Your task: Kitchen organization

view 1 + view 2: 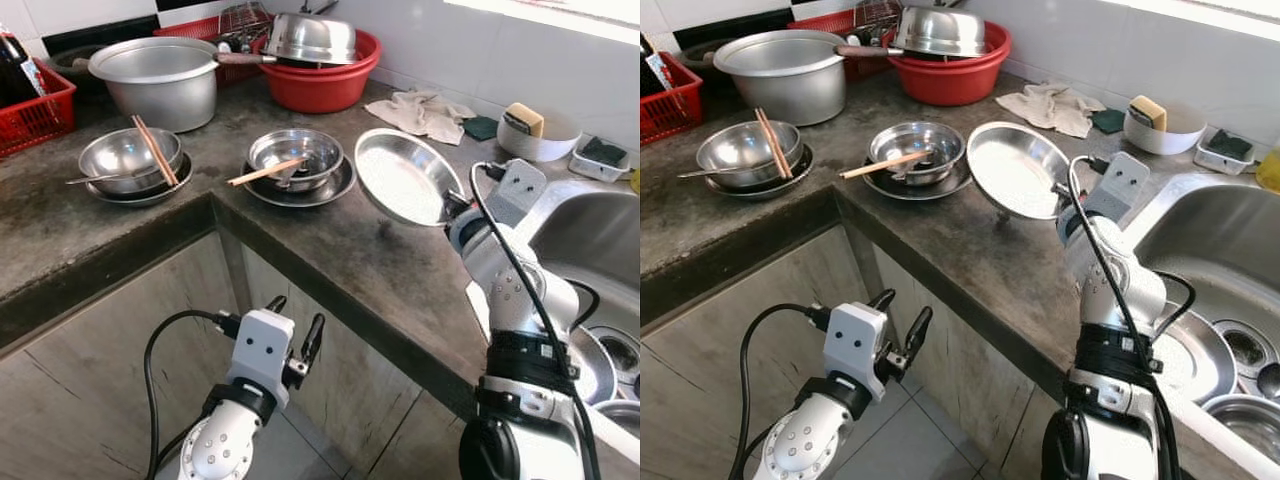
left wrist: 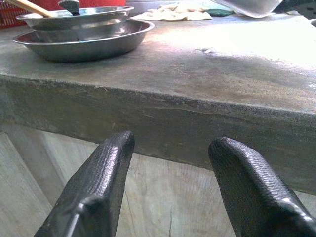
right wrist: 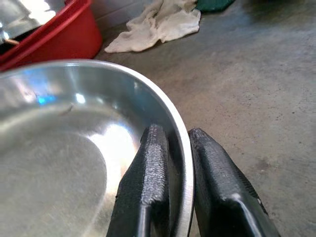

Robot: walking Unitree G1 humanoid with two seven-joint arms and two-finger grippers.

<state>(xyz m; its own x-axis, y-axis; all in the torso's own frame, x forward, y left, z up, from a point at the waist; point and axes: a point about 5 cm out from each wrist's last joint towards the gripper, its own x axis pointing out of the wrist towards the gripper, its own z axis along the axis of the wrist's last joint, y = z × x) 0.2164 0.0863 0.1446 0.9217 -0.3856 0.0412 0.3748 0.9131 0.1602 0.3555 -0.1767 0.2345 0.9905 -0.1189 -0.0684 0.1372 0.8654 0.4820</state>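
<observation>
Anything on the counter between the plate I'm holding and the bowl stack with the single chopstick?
No. The right tool holds the steel plate by its rim; up to the bowl stack only bare counter shows in the left eye view.

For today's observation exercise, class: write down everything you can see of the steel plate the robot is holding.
The steel plate is a shallow round dish of shiny, reflective metal with a raised rim and nothing in it. It is held tilted above the dark stone counter, beside the sink. The right end effector is shut on its rim, one finger inside and one outside. Nothing else touches it.
</observation>
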